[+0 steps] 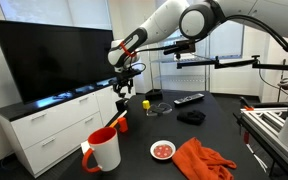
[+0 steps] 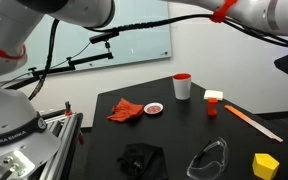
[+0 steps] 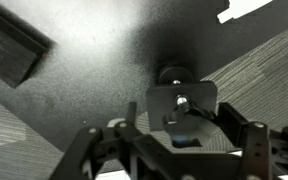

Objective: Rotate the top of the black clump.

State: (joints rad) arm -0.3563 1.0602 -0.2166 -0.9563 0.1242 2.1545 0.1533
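In the wrist view the black clump (image 3: 181,100) is seen from above, a flat grey-black top plate with a shiny screw and a round knob behind it, standing at the edge of the black table (image 3: 94,60). My gripper (image 3: 184,125) has one finger on each side of that top plate and is still closing on it. In an exterior view my gripper (image 1: 127,86) hangs low over the table's far left edge, and the clump under it is mostly hidden. In the exterior view with the whiteboard neither my gripper nor the clump is in view.
On the table are a white mug (image 1: 104,150), a small red object (image 1: 121,125), a yellow block (image 1: 145,103), a black remote (image 1: 189,99), a black fabric lump (image 1: 191,117), a small bowl (image 1: 163,150) and an orange cloth (image 1: 204,158). A white cabinet (image 1: 44,125) with a TV stands beside the table.
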